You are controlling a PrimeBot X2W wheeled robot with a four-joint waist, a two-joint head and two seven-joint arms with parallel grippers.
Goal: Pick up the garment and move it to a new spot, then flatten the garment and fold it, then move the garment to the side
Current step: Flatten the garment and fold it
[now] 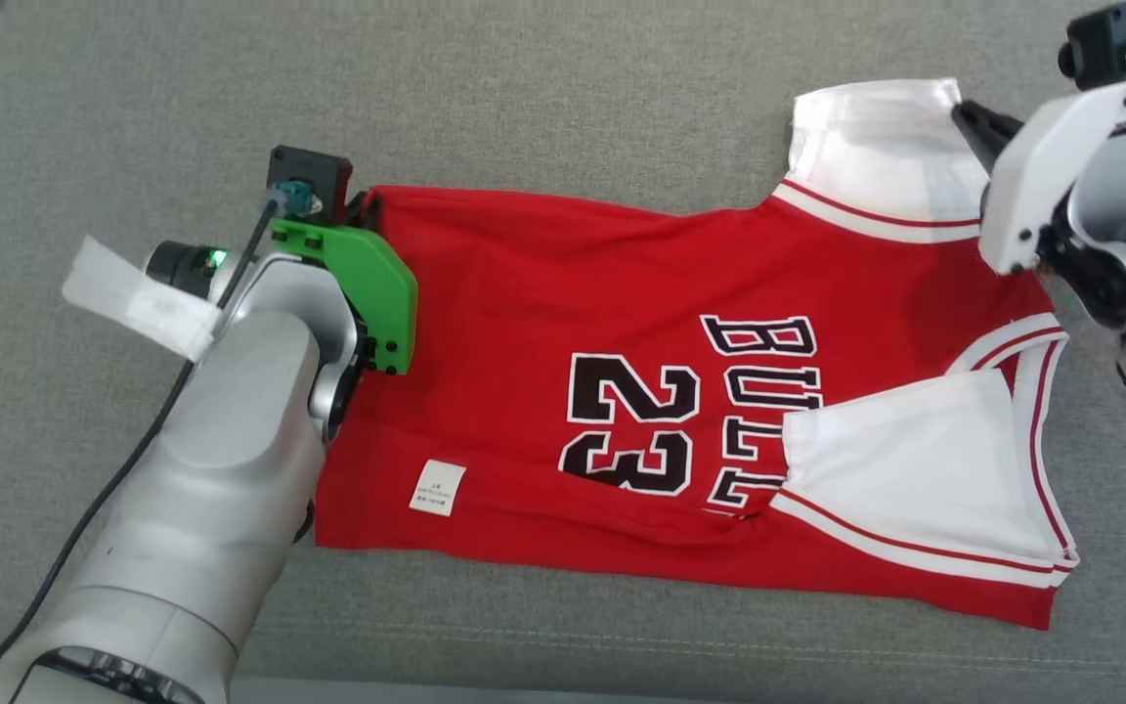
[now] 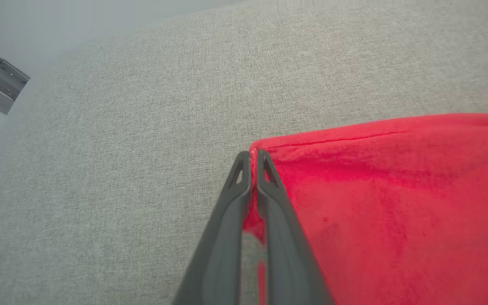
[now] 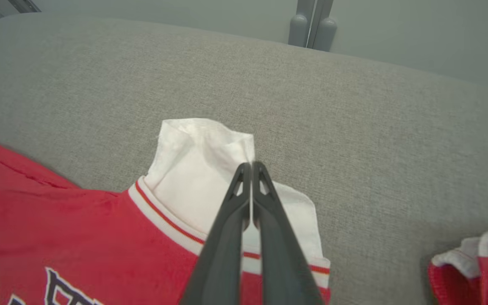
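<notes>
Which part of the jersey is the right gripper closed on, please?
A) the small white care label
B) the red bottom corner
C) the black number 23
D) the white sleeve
D: in the right wrist view the right gripper has its two fingers shut together on the outer edge of the white sleeve of the red jersey.
</notes>
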